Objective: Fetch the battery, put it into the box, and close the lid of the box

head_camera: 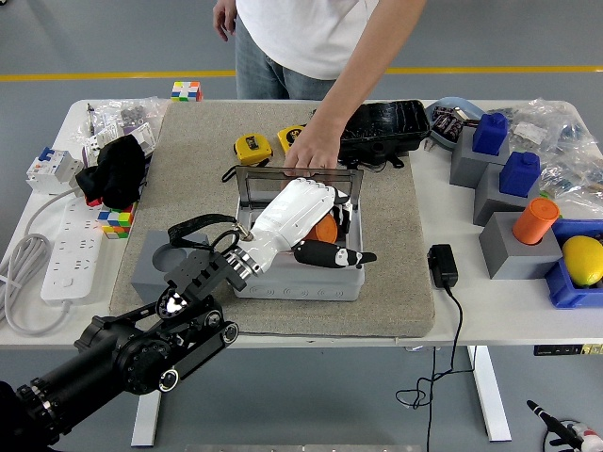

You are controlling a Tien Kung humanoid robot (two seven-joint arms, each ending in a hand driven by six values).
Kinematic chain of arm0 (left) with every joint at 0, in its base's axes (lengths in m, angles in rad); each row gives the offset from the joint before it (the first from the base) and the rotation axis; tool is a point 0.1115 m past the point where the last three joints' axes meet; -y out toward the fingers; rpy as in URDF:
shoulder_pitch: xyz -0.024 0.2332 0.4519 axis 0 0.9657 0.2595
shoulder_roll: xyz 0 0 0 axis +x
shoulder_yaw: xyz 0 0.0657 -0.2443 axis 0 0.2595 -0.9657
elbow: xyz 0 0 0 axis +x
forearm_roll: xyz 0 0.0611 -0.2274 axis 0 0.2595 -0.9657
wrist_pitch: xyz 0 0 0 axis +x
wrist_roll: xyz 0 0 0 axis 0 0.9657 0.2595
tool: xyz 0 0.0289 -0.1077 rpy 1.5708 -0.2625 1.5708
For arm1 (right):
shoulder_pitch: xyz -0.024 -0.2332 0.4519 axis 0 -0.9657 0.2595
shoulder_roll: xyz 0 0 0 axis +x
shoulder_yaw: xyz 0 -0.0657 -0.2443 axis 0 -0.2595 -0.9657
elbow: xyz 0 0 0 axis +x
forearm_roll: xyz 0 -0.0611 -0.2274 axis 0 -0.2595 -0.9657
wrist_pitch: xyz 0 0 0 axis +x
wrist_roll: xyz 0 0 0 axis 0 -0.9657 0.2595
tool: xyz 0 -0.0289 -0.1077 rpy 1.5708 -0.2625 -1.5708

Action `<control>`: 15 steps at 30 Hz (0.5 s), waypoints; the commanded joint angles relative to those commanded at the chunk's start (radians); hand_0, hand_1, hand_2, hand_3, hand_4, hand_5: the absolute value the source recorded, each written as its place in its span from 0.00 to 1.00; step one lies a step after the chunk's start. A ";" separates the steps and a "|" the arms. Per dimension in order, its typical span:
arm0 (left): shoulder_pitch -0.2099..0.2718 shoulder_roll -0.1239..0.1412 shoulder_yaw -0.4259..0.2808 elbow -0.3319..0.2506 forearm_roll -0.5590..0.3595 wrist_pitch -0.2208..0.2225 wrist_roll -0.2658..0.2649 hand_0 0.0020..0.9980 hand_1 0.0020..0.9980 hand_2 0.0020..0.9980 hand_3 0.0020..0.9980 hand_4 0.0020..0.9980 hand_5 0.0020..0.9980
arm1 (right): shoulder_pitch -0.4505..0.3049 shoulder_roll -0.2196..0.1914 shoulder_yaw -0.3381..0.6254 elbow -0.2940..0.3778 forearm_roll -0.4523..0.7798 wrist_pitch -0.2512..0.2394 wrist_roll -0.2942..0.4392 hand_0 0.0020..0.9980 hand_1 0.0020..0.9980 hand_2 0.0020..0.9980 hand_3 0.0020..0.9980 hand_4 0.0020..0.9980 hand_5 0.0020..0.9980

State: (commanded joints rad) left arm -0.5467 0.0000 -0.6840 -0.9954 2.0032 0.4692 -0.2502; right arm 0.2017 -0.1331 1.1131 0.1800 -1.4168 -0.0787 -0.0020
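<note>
A grey box [301,281] sits on the beige mat in the middle of the table. Its clear lid [251,188] stands upright at the back, and a person's hand [311,151] rests on the lid's top edge. My left hand [347,231], white with a black thumb, reaches into the box from the lower left. The orange battery [327,230] lies in the box under my fingers. My thumb is stretched out to the right, away from the battery, so the hand looks open. My right hand is just in view at the bottom right corner.
A black case [386,127] and yellow tape measures [252,147] lie behind the box. A black charger [443,266] lies right of the mat. Grey and blue blocks [490,141] and an orange cylinder [535,221] stand at right. A power strip [71,250] lies at left.
</note>
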 joint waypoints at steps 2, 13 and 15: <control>0.001 0.000 -0.003 0.000 0.007 0.004 0.000 0.53 0.67 0.58 0.52 1.00 0.66 | -0.001 0.000 0.001 0.000 -0.002 0.000 0.000 0.87 0.79 0.77 0.85 1.00 1.00; 0.007 0.003 -0.028 -0.041 0.057 0.080 -0.027 0.70 0.77 0.69 0.65 1.00 0.69 | -0.003 0.001 -0.005 0.000 0.000 0.000 -0.002 0.87 0.79 0.77 0.85 1.00 1.00; 0.012 0.006 -0.039 -0.060 0.069 0.082 -0.027 0.70 0.77 0.69 0.65 1.00 0.69 | -0.002 0.001 -0.008 0.000 0.004 0.000 -0.001 0.87 0.79 0.77 0.85 1.00 1.00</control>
State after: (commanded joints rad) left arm -0.5352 0.0058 -0.7235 -1.0555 2.0726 0.5512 -0.2775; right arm 0.1993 -0.1317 1.1055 0.1800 -1.4128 -0.0789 -0.0033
